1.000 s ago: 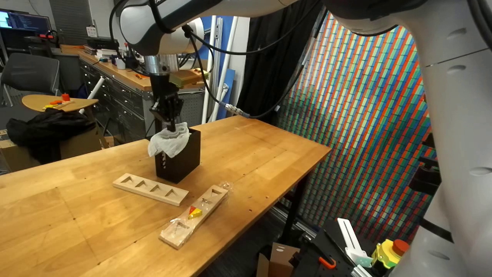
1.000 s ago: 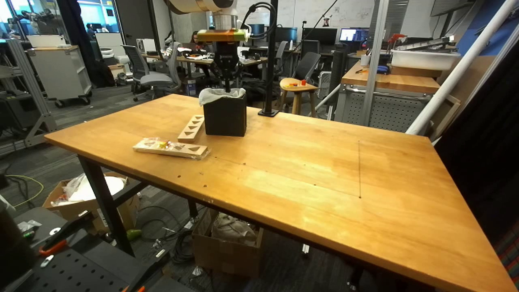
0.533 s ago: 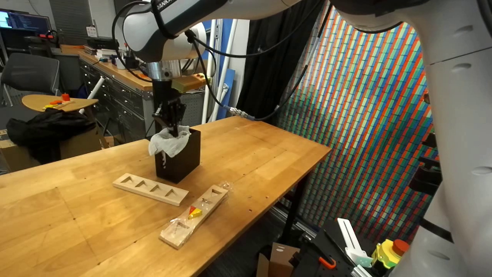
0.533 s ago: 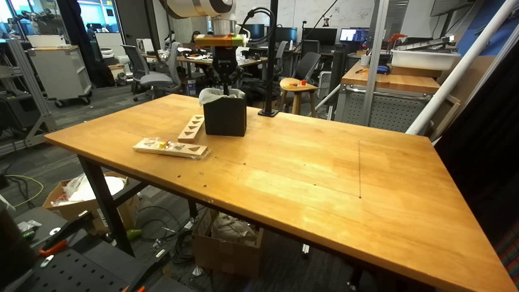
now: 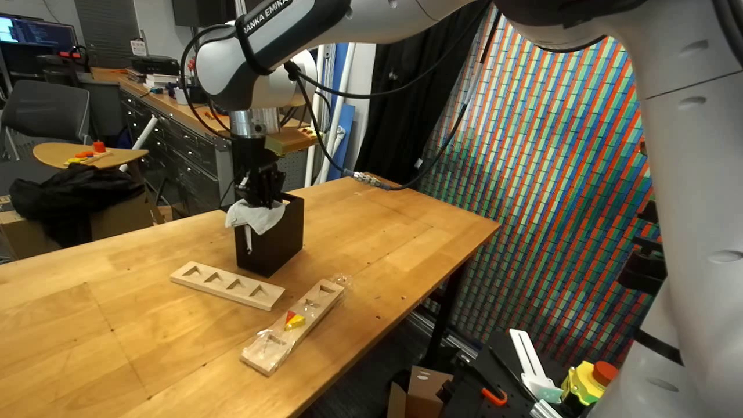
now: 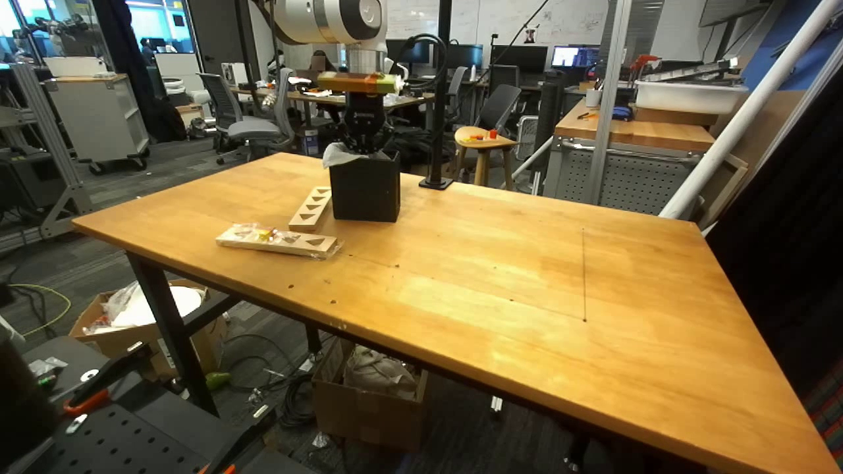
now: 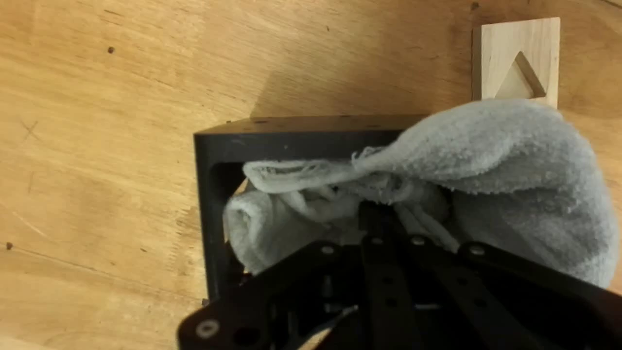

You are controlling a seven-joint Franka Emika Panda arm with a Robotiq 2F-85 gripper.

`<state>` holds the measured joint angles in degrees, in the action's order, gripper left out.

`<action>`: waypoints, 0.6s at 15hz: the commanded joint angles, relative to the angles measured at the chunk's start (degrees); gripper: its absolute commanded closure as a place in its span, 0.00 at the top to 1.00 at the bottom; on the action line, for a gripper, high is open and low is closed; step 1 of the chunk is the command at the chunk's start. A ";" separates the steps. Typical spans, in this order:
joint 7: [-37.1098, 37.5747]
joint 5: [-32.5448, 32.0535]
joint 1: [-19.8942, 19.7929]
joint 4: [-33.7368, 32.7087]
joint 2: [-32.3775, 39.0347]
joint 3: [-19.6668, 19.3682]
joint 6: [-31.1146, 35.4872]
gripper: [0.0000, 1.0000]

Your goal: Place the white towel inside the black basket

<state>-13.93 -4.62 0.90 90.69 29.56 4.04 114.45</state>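
Wrist view: gripper (image 7: 376, 216) closed together, pressed into white towel (image 7: 457, 160), which sits bunched partly inside black basket (image 7: 301, 147), flap spilling over rim at 3 o'clock. Should seat bunch deep, rise straight, then sweep flap towards 9 o'clock.

At my table (image 6: 500, 283) I count one white towel (image 7: 525, 165), one black basket (image 6: 365, 191), one black post (image 6: 440, 138), one bare wooden block (image 5: 226, 285) and one wrapped wooden block (image 5: 284, 337): two blocks in all. The bare one shows me four triangular hollows (image 5: 234, 284).
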 commanded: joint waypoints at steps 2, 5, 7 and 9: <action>-2.25 2.90 -1.27 2.00 -0.47 0.57 2.26 0.00; -3.12 3.99 -1.72 2.26 0.18 0.68 2.49 0.00; -3.73 4.82 -2.05 2.27 0.71 0.79 2.52 0.00; -4.39 5.62 -2.37 2.02 1.39 0.90 2.38 0.00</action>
<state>-16.22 -1.10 -0.34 92.24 30.49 4.12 115.88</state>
